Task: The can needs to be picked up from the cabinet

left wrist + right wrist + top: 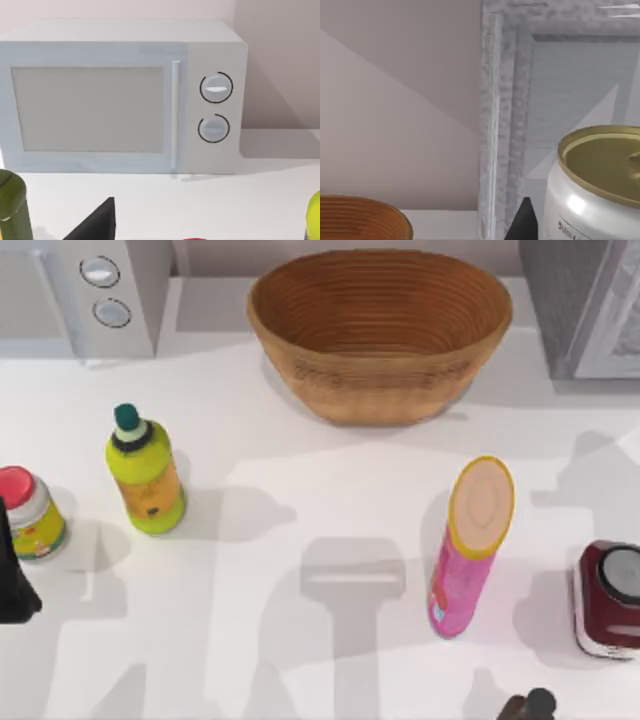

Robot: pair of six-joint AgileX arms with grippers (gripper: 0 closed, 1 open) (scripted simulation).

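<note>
The can (592, 195) is silver with a gold lid and looms close in the right wrist view, in front of the grey marbled cabinet (502, 125). One dark fingertip (522, 222) of my right gripper sits just beside the can's flank; I cannot tell whether it touches. In the top view the cabinet (585, 310) stands at the back right, and a small brown object with a dark round cap pokes in at the front edge. My left arm (15, 575) is parked at the far left edge, with one fingertip (97, 225) showing in its wrist view.
A woven basket (380, 390) stands at the back centre and a white microwave (100, 290) at the back left. A yellow-green bottle (147, 475) and a red-lidded jar (30, 512) stand at the left. A pink tube (468, 555) and a dark red container (608, 600) stand at the right.
</note>
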